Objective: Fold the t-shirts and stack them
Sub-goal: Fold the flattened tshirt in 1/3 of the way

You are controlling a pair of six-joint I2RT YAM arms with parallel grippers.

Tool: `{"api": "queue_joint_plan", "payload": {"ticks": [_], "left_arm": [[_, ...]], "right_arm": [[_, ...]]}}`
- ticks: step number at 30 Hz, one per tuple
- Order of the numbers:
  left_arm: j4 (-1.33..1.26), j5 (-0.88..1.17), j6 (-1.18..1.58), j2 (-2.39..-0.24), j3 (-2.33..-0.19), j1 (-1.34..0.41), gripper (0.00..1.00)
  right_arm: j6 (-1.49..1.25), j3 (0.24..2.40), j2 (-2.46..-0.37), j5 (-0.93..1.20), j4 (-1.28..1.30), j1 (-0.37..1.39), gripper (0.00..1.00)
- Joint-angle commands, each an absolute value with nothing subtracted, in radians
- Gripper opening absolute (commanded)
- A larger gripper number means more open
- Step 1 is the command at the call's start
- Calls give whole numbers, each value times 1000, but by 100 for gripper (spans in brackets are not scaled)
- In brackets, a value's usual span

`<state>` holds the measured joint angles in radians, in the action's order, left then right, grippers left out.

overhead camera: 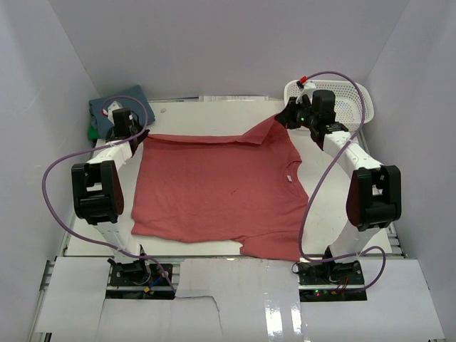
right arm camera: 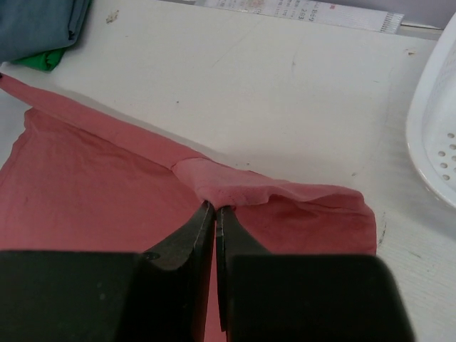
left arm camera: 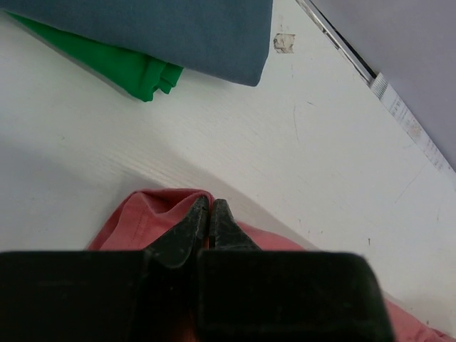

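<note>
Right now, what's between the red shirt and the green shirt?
Only bare white table between red shirt and green shirt; the left wrist view shows it.

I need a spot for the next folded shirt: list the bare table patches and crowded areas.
Free: the white table's far strip between the folded slate-blue t-shirt and the white mesh basket; a narrower strip right of the spread coral-red t-shirt. Crowded: the middle, covered by that shirt, held by the left pincer and right pincer.
</note>
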<state>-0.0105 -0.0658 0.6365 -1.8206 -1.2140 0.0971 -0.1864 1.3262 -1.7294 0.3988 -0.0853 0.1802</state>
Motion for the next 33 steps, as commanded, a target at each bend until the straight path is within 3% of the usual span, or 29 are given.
{"api": "queue_joint_plan", "payload": {"ticks": [1,33], "left_arm": [[-8,-60,630,-1733,-1200,106,0],[24,-57,637,-1528,-1057,106,0]], "right_arm": [[-172,1296,-1652,388,-147,187,8],[-156,1124,-1408,357,-126,216,8]]}}
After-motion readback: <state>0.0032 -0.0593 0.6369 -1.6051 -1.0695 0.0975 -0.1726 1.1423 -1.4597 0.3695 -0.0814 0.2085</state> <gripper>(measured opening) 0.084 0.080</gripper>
